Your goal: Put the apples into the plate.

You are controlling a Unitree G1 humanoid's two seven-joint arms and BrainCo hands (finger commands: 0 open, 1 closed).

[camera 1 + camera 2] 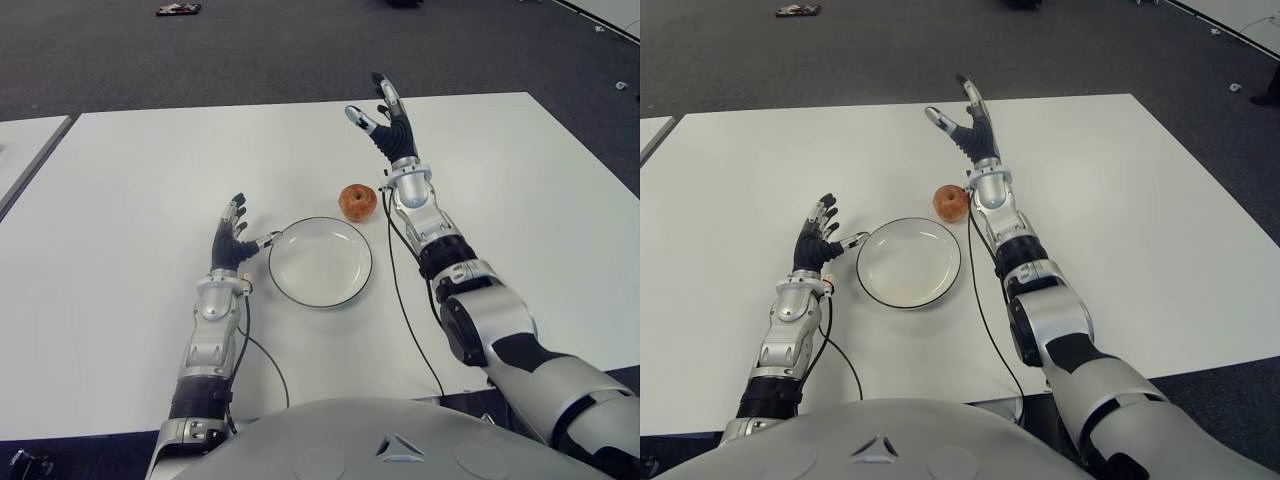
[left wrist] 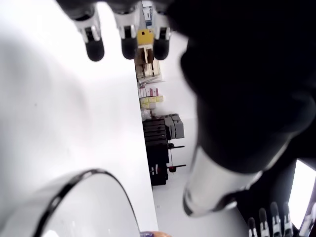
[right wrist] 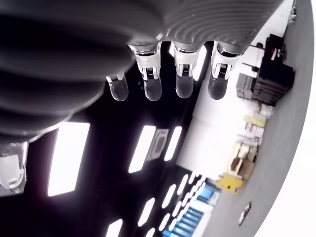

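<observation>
One reddish apple [image 1: 357, 202] sits on the white table [image 1: 150, 180] just beyond the far right rim of the white plate [image 1: 320, 262], which holds nothing. My right hand [image 1: 384, 116] is raised above the table, beyond the apple and slightly to its right, fingers spread and pointing up, holding nothing. In the right wrist view its fingertips [image 3: 183, 84] stand straight against the ceiling. My left hand [image 1: 234, 240] shows just left of the plate with fingers relaxed and nothing in them. The plate's rim [image 2: 89, 174] shows in the left wrist view.
The table's far edge meets dark carpet [image 1: 250, 50]. A second white table [image 1: 25, 140] adjoins at the far left. A small dark object [image 1: 178, 9] lies on the floor. Cables [image 1: 405, 300] run along both forearms.
</observation>
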